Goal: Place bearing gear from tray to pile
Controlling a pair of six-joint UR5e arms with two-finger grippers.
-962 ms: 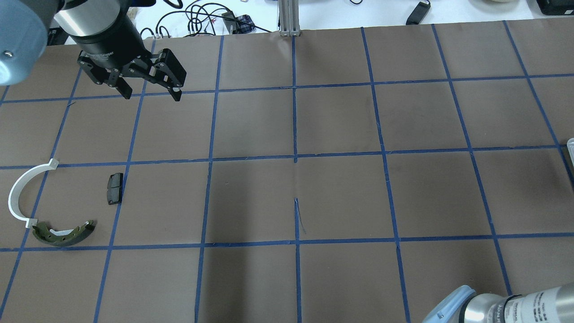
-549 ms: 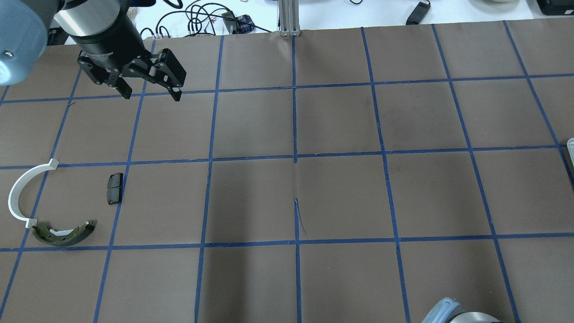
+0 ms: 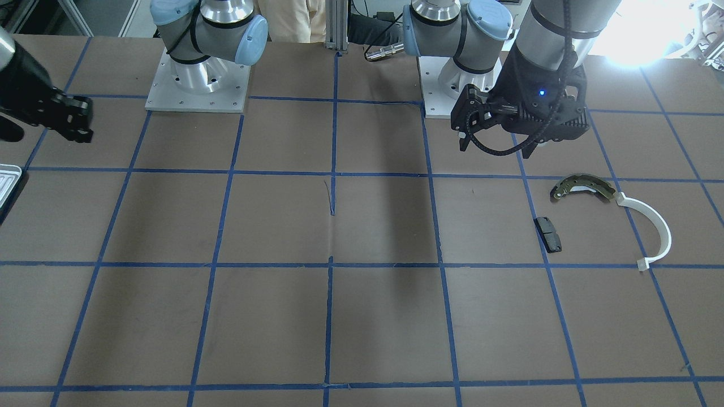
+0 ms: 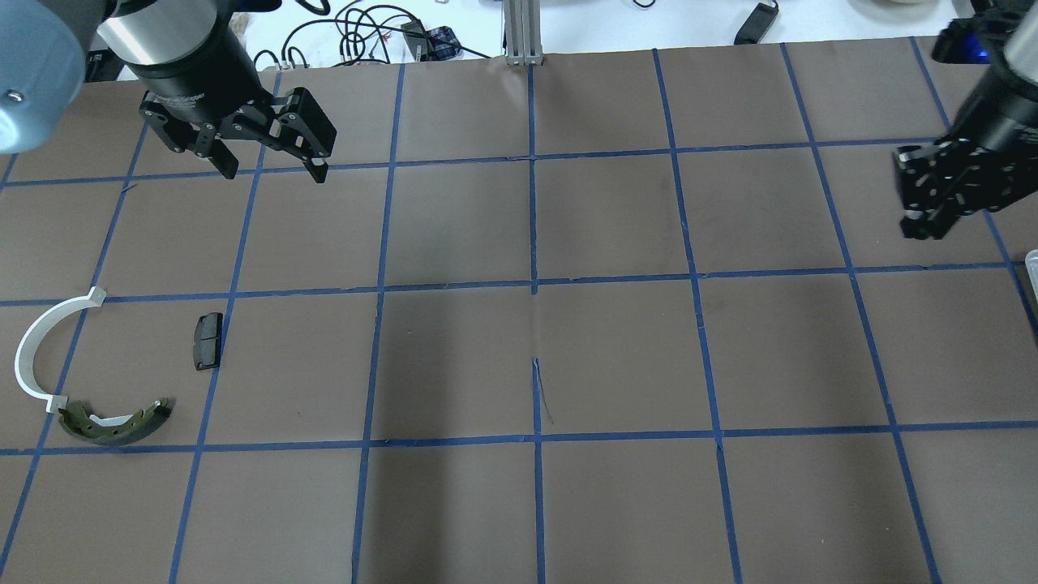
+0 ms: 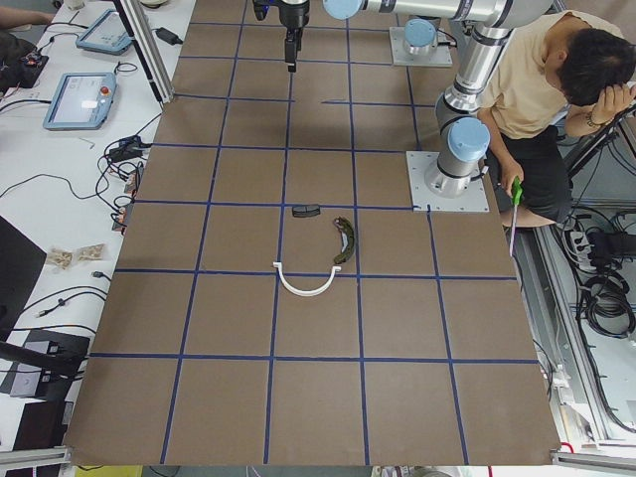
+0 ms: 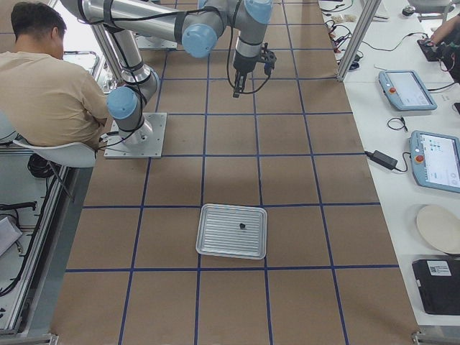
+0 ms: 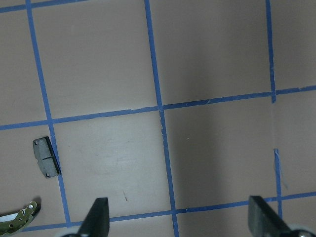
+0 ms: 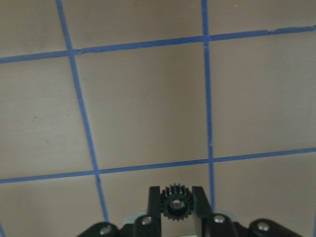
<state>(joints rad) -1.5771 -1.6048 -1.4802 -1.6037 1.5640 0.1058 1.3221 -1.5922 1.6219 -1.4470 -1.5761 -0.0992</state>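
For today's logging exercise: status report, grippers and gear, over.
Right gripper shut on small black toothed gear. Left gripper open, empty. No obstruction seen toward loose parts pile.

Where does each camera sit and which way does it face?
Front-facing: across the table, facing the robot; arm bases on top, left gripper right.
Overhead: behind the robot, looking forward-down; right gripper at right.
Exterior left: table end by the brake shoe; bases at right.
Exterior right: opposite end, by the tray; bases at left.
Left wrist: down between open fingers, black pad in view.
Right wrist: down past fingers gripping the gear.
Shared: front-facing and overhead both show shoe, pad, white arc.
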